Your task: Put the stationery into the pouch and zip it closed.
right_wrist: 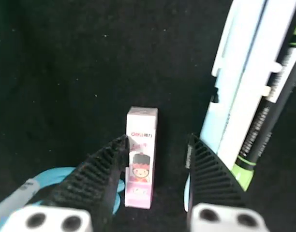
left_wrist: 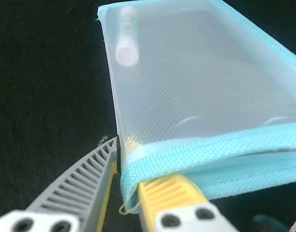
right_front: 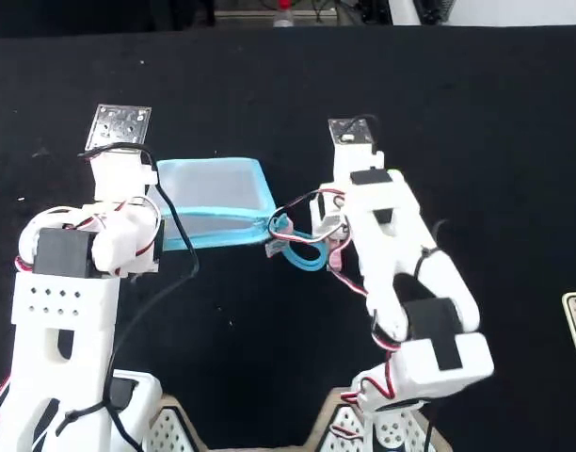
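Pouch (right_front: 217,193): left end held up off the black table (right_front: 476,113), with a white tube (left_wrist: 126,41) visible inside.
Left gripper (left_wrist: 123,159): narrow, pinching the pouch's zip-edge corner.
Right gripper (right_wrist: 156,145): wide, its jaws either side of a pink box (right_wrist: 140,159), just beside the pouch's other zip-end corner.
Pens (right_wrist: 240,82): outside the pouch, beside the box.
Blue scissor handle (right_front: 305,254): just beside that same pouch corner.

Left arm (right_front: 67,282): upright from base, elbow folded, wrist turned toward centre, forearm level. Left gripper (left_wrist: 122,159): 2 fingers (left_wrist: 85,179) nearly together, pinching pouch (left_wrist: 196,72) corner between them. Right arm (right_front: 410,282): leans forward from base, forearm angled inward toward left arm, wrist pitched down. Right gripper (right_wrist: 156,142): points steeply down, 2 fingers (right_wrist: 95,179) spread well apart, tips level with each other.
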`<move>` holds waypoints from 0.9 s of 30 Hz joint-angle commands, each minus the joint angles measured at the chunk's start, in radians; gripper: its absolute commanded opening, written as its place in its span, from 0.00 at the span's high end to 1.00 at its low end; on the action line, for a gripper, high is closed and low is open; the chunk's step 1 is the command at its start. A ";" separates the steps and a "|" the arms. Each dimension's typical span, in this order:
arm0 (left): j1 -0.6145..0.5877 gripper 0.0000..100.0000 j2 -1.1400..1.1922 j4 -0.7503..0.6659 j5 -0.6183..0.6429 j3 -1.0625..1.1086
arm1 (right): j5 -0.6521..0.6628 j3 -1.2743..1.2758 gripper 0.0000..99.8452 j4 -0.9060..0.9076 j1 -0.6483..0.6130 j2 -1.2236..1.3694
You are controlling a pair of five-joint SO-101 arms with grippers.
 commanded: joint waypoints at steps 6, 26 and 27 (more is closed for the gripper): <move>0.004 0.97 -0.005 0.009 0.011 -0.001 | -0.002 -0.163 0.91 0.014 -0.003 0.145; 0.004 0.97 -0.005 0.008 0.011 0.001 | 0.373 -0.251 0.99 0.339 0.374 -0.145; 0.004 0.97 -0.005 0.009 0.011 0.001 | 0.402 -0.246 0.99 0.338 0.417 -0.136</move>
